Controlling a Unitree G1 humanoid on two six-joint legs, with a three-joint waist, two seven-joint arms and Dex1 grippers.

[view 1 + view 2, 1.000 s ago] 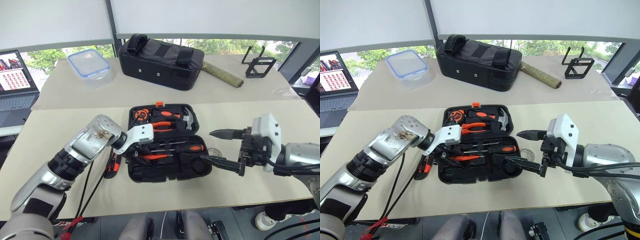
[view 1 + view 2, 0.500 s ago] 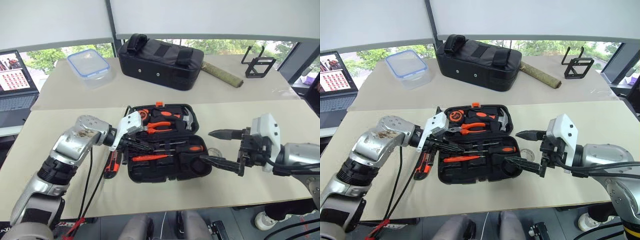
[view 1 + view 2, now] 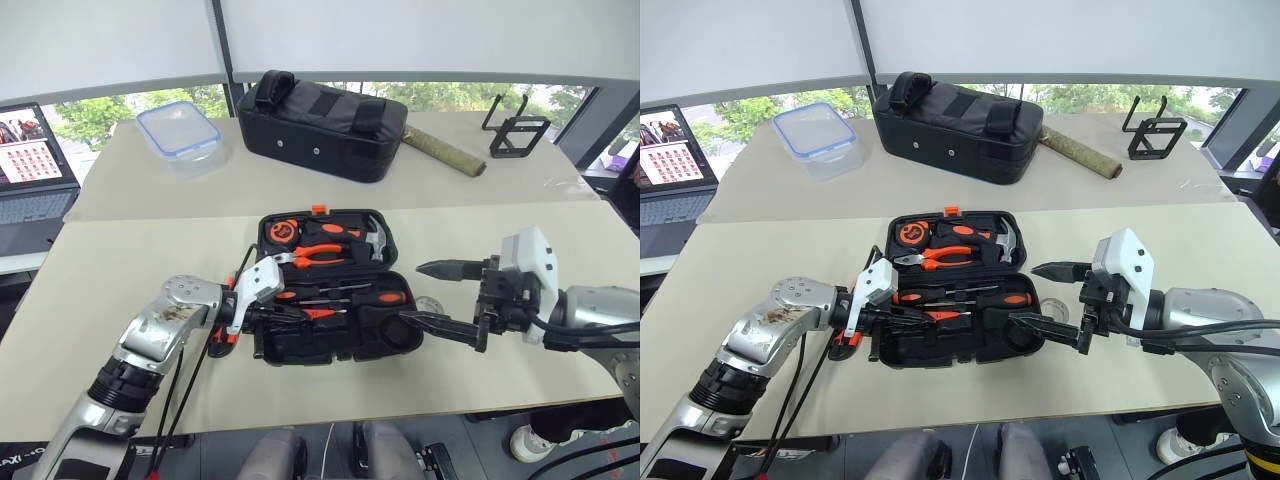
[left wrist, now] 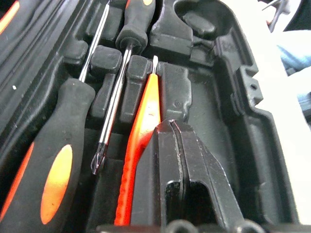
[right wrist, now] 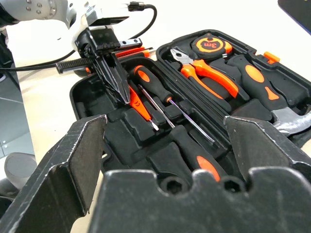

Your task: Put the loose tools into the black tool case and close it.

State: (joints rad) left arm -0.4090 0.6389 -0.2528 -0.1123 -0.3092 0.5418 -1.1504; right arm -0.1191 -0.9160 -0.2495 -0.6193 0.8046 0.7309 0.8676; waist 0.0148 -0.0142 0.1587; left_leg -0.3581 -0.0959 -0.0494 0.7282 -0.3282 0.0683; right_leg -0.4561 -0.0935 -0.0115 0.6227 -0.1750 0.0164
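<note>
The black tool case (image 3: pixel 330 350) lies open on the near table. Its near half holds two black-and-orange screwdrivers (image 3: pixel 385 297) and a slim orange screwdriver (image 4: pixel 146 111). My left gripper (image 4: pixel 170 124) is shut, its tips resting low in that half right beside the orange screwdriver, with nothing between the fingers. Just right of the case hovers my right gripper (image 3: pixel 415 293), open wide, with a small tape roll (image 3: pixel 430 303) on the table behind its fingers. A black-and-orange utility knife (image 3: pixel 840 335) lies left of the case, partly hidden by my left arm.
The far half of the case holds pliers (image 3: pixel 325 252), a hammer (image 3: pixel 372 238) and a tape measure (image 3: pixel 283 231). On the far table stand a black fabric bag (image 3: pixel 320 115), a clear blue-lidded box (image 3: pixel 178 125), a rolled mat (image 3: pixel 445 150) and a black stand (image 3: pixel 515 125). A laptop (image 3: pixel 30 160) sits far left.
My left gripper has shut in the near half of the case, down beside the slim orange screwdriver. The right gripper has stayed where it was, open.
</note>
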